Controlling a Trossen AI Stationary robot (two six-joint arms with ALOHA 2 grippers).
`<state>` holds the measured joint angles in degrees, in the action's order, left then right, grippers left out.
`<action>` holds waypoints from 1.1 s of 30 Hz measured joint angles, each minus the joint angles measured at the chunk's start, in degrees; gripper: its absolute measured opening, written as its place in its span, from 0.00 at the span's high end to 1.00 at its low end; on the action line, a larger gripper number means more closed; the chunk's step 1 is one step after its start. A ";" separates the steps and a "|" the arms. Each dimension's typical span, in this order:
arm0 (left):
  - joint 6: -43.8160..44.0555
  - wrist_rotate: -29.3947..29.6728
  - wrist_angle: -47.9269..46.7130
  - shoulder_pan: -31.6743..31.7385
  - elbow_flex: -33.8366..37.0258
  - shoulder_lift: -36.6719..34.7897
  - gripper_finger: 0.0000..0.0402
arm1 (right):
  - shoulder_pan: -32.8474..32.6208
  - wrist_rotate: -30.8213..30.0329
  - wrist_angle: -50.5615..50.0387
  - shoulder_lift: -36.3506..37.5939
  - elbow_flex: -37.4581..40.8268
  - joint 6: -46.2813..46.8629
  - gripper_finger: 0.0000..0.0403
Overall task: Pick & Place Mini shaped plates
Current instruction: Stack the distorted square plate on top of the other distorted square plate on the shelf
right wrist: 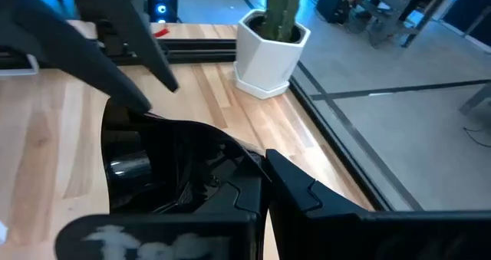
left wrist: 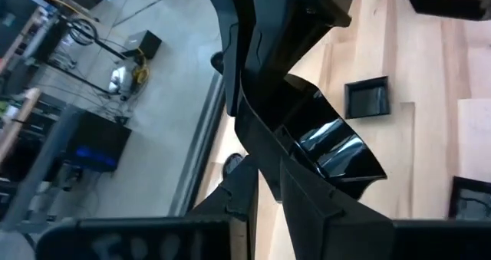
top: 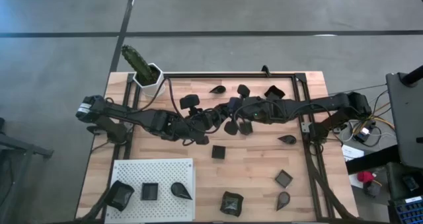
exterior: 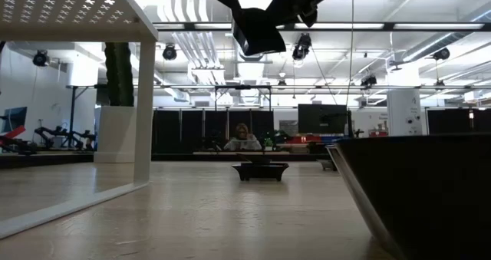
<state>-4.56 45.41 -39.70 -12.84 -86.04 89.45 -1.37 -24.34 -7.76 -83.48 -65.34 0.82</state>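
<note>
Both arms meet above the table's middle. Only my right gripper holds the glossy dark mini plate (top: 230, 126) there, which shows high in the low view (exterior: 257, 30). My left gripper (top: 220, 120) is not yet shut on it (left wrist: 330, 149). My right gripper (top: 235, 121) is shut on it from the other side (right wrist: 153, 168). Several more dark plates lie flat on the wood, such as a square one (top: 219, 152) and a teardrop one (top: 287, 139). Three plates sit on the white perforated board (top: 153, 168). My left gripper's two fingers stand apart at the plate's rim (left wrist: 288, 130), coming level from the table's left. The plate is lifted clear of the table and tilted. My right gripper grips the opposite edge (right wrist: 245, 156), coming level from the table's right; the plate itself hides one finger, so the kind of hold is unclear.
A white hexagonal pot with a green cactus (top: 149, 75) stands at the far left corner. A black frame (top: 231, 73) runs along the far edge and down both sides. Further plates lie near the far edge (top: 243, 90) and the near right (top: 283, 178).
</note>
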 joint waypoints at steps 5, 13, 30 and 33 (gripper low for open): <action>-2.43 2.62 1.78 -0.02 0.00 -0.06 0.86 | 0.55 -5.03 0.60 0.00 0.04 -0.04 0.98; -2.84 3.99 2.18 -0.02 0.00 -0.07 0.86 | 0.68 -8.72 4.56 0.02 0.09 -1.29 0.98; -6.39 10.98 3.74 -0.23 0.15 -0.11 0.86 | 0.68 -8.83 6.44 0.04 0.11 -2.34 0.98; -7.16 11.63 3.74 -0.22 0.15 -0.13 0.86 | 0.68 -8.83 6.44 0.04 0.11 -2.35 0.98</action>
<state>-11.71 57.04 -35.97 -13.06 -85.89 89.32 -0.69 -33.17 -1.32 -83.44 -65.23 -1.53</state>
